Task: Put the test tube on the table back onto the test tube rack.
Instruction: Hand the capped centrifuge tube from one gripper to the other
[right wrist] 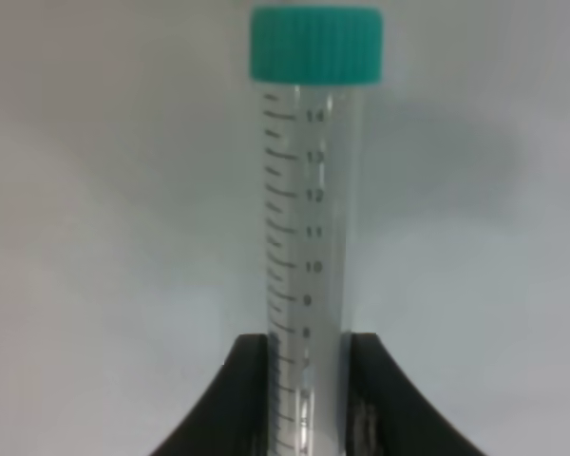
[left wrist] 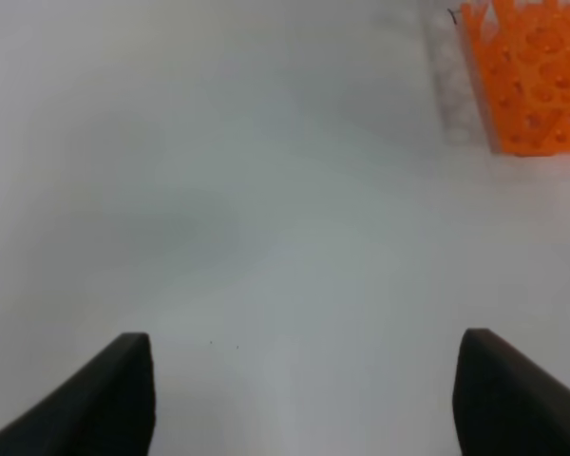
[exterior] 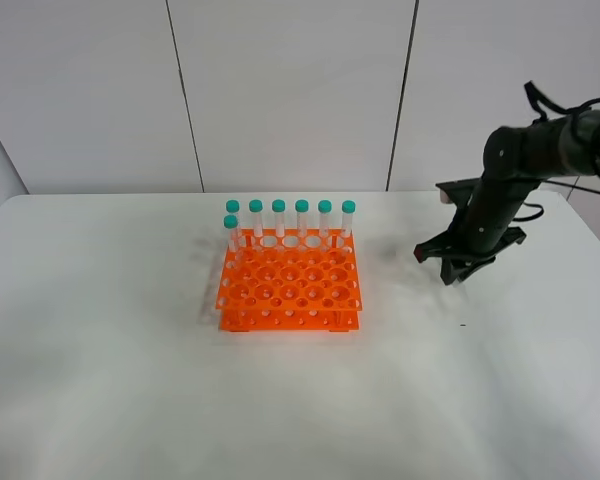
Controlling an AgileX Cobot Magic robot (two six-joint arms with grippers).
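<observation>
1. Pincers: the right pincer (exterior: pixel 465 262) is clenched on the slender clear plastic test tube (right wrist: pixel 309 237), which has printed graduation marks and a teal-green screw cap. Its two black fingers (right wrist: pixel 242 399) press the tube's lower part from either side.
2. The test tube reaches out well past the fingertips, with the cap at the end farthest from the pincer. Its pointed tip is out of view.
3. In the high view the right pincer hangs low over the right part of the large plain white worktop (exterior: pixel 130 350), nearer the far edge than the near one. The tube cannot be made out in that view, and I cannot tell whether it touches the worktop.
4. The bright orange, square, two-tiered plastic test tube rack (exterior: pixel 290 285) sits near the middle of the worktop, well apart from the right pincer.
5. Seven other teal-capped tubes (exterior: pixel 302 220) stand upright in the rack: six along its far row and one in the next row at the left end.
6. The left pincer (left wrist: pixel 304 380) is released. Its dark fingers (left wrist: pixel 95 399) are spread wide, with only bare worktop showing between them.
</observation>
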